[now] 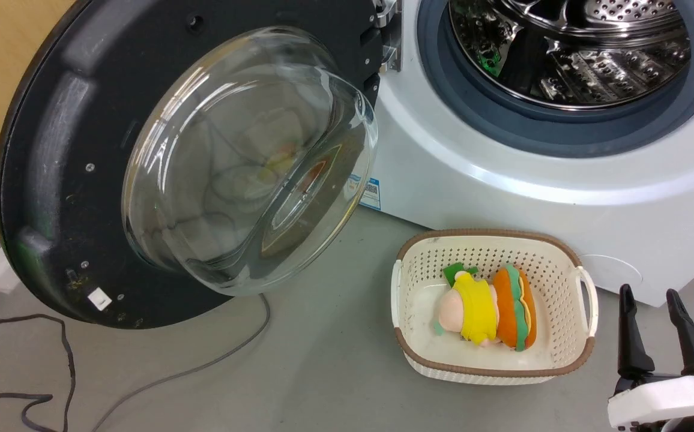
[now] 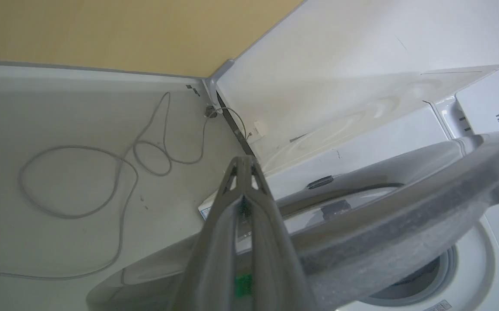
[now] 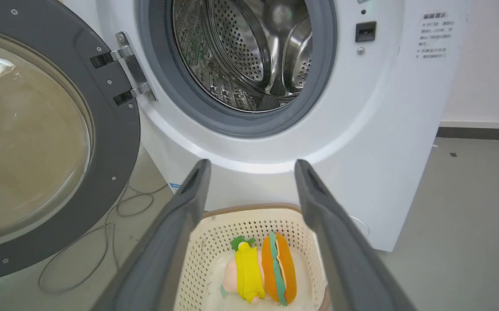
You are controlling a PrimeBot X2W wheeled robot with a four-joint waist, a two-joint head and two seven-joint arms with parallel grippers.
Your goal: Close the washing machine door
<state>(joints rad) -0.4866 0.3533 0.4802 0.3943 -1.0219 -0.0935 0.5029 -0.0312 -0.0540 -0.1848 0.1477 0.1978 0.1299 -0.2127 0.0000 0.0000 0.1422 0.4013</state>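
The washing machine (image 1: 503, 198) stands with its round opening uncovered, showing the grey gasket (image 1: 563, 129) and the steel drum (image 1: 581, 54) inside. The washing machine door (image 1: 53, 180) is swung wide open to the left of the machine's opening. It hangs from the metal hinge (image 1: 388, 36) at the opening's left edge, with its clear glass bowl (image 1: 245, 162) bulging outward.

The left claw (image 2: 244, 162) is narrow, its two fingers pressed together with nothing between them. It sits behind the open door, on the side facing away from the machine's front, just beside the door's rim (image 2: 405, 224).

The right claw (image 1: 649, 294) is spread wide and empty, hovering in front of the machine, low and to the right of its opening.

On the floor, close against the machine's front, sits a cream basket (image 1: 503, 264) holding a plush toy (image 1: 491, 309). A grey cable (image 1: 203, 366) trails on the floor left of the machine, under the door.
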